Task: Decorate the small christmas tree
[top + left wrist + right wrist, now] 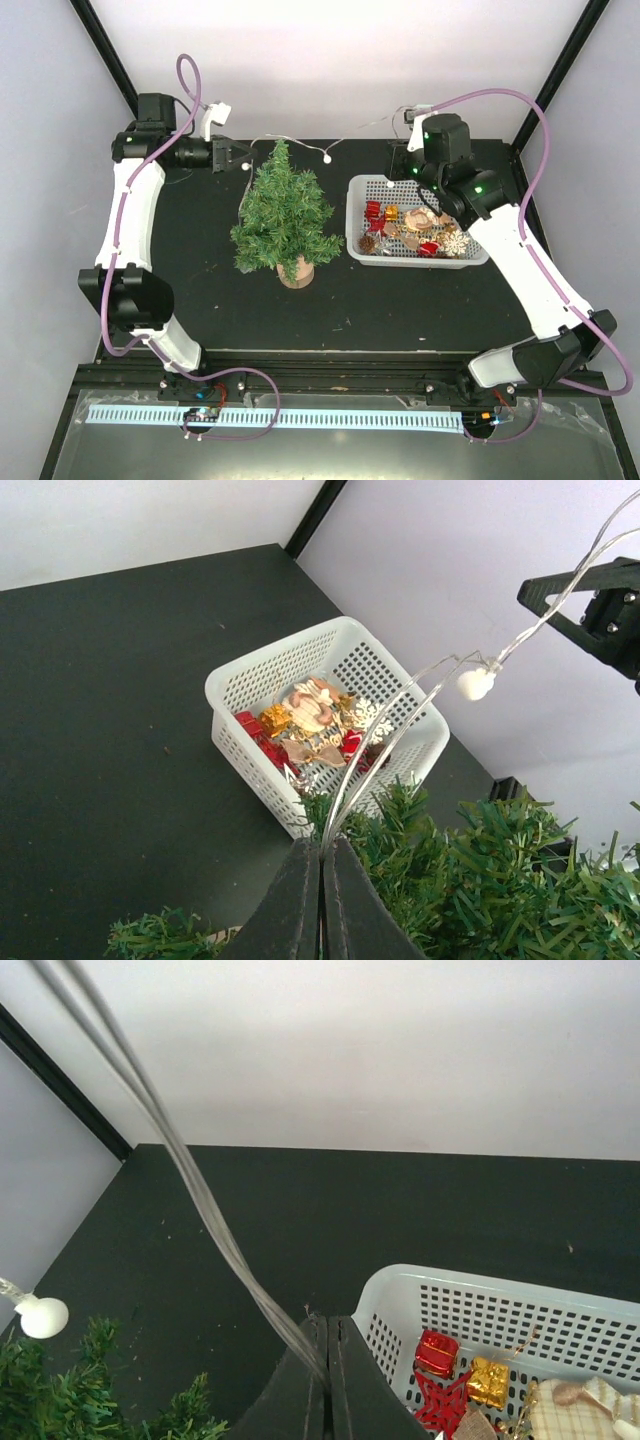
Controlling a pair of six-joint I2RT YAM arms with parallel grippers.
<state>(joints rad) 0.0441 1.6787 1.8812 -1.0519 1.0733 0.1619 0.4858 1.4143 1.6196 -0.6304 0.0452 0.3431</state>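
Holding a light string (pixel 187 1175) at both ends, far behind the small christmas tree (pixel 283 212)

Both grippers are pinched on the same thin wire. In the left wrist view the left gripper (pixel 322 852) has its fingers pressed together, with the doubled wire coming out from between the tips and rising over the green branches to a small white bulb (pixel 476 683). In the right wrist view the right gripper (pixel 327 1335) is likewise closed on the wire, which climbs away to the upper left. From above, the string runs along the far side of the black table (pixel 420 300) from one gripper to the other, dipping to a bulb just right of the treetop.

The tree stands upright on its round wooden stump (pixel 296 272), left of centre on the table. The left gripper sits at its far left, level with the treetop.

Just right of the tree, apart from it, is a white perforated basket (pixel 353 215). Inside lie a red gift box (pixel 437 1353) and a gold gift box (pixel 488 1381) side by side, a red cut-out ornament next to them, a white snowflake (pixel 367 715), a pine cone (pixel 368 243) in the near left corner, and some tan pieces, possibly wood, too jumbled to tell apart. The right gripper hovers over the basket's far edge.
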